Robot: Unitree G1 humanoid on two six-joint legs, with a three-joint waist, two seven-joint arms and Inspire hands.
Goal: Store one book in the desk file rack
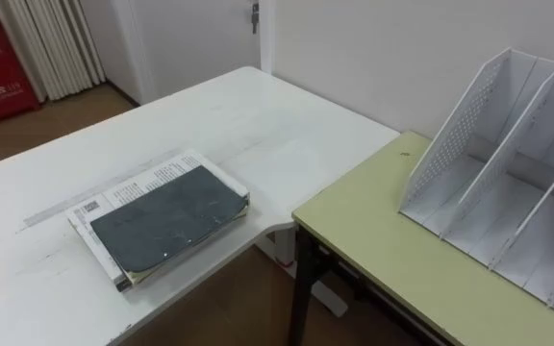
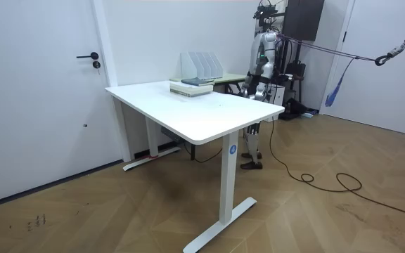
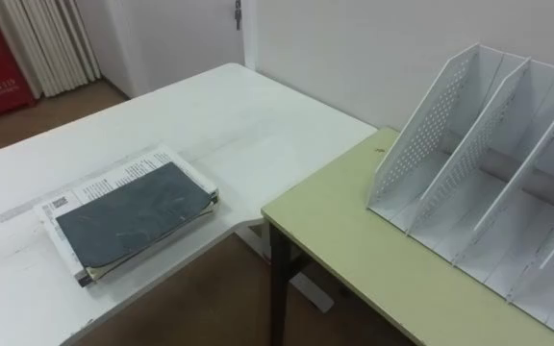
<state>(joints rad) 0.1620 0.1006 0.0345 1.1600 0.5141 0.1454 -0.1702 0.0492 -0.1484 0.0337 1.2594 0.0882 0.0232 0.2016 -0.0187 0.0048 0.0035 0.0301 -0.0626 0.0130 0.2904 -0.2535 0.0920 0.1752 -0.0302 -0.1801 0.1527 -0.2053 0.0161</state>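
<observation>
A humanoid robot is standing at the far corner of a white rectangular desk [image 1: 258, 125], where it is meeting a lower desk with a pale green top [image 1: 373, 221], and is looking down at the job ahead. The dark grey soft-covered book [image 1: 166, 219] is lying flat on the white desk near its front edge, resting squarely on a larger white printed volume [image 1: 131, 188] whose text-covered margin is showing along two sides. Being the top of the pile, the grey book is sitting free for lifting without the lower one being disturbed.

The white perforated file rack with slanted dividers [image 1: 508, 163] is standing upright on the green desk against the wall, well apart from the books. Its slots are facing the robot and appear empty, so any of them seems ready to take a book slid in upright.

In the room view the robot's hands [image 2: 256, 93] are hanging low beside the desk edge, too small there to tell whether the fingers are straight or curled; nothing appears to be in them. The task is looking not yet begun: the next step is probably reaching left for the grey book.
</observation>
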